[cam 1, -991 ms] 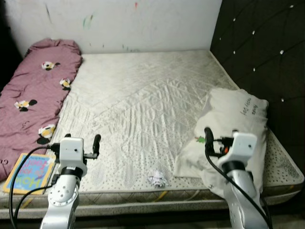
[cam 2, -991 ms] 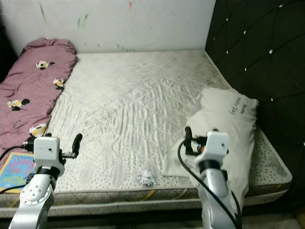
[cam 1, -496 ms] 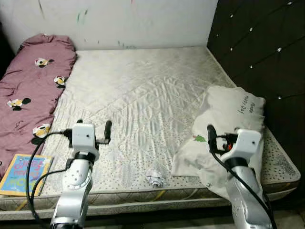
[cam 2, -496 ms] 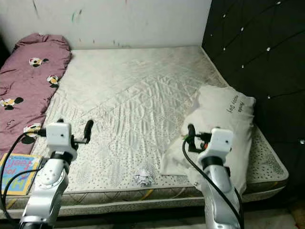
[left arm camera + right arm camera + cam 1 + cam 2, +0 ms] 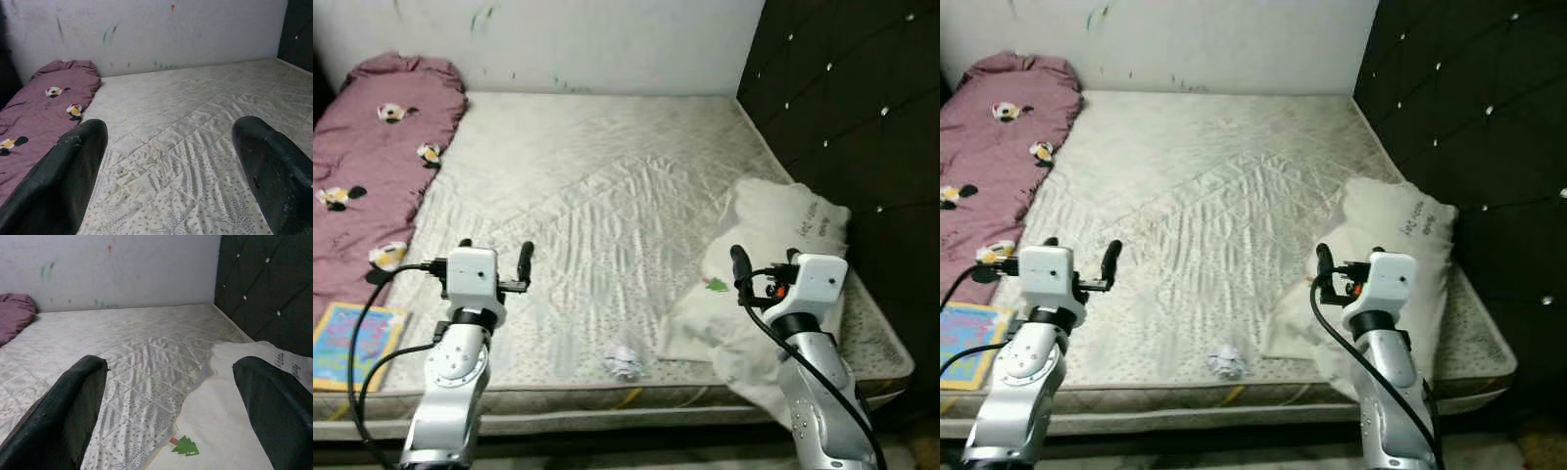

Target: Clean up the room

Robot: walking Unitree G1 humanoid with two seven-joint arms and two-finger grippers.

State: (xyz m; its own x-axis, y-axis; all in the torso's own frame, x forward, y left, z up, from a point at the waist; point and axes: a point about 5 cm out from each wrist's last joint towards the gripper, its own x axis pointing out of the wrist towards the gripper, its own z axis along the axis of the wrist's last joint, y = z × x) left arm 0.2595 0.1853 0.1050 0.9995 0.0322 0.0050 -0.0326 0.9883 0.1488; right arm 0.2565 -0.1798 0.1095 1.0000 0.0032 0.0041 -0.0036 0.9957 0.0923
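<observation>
A small crumpled white paper (image 5: pixel 624 362) lies on the bare quilted mattress (image 5: pixel 607 186) near its front edge. My left gripper (image 5: pixel 495 257) is held open above the mattress's front left part, left of the paper, with nothing between its fingers (image 5: pixel 73 171). My right gripper (image 5: pixel 766 264) is open too, over the near corner of a white pillow (image 5: pixel 783 235) with a small green tree print (image 5: pixel 185 446). The paper sits between the two arms, lower than both grippers.
A purple blanket with cartoon prints (image 5: pixel 367 166) lies along the mattress's left side. A colourful book (image 5: pixel 347 331) rests at the front left corner. A black tufted headboard (image 5: pixel 862 117) stands on the right and a marked white wall (image 5: pixel 587 39) behind.
The whole picture has shifted, so the camera has moved a little. Both grippers stay open and raised. The paper, pillow, blanket and book lie where they were.
</observation>
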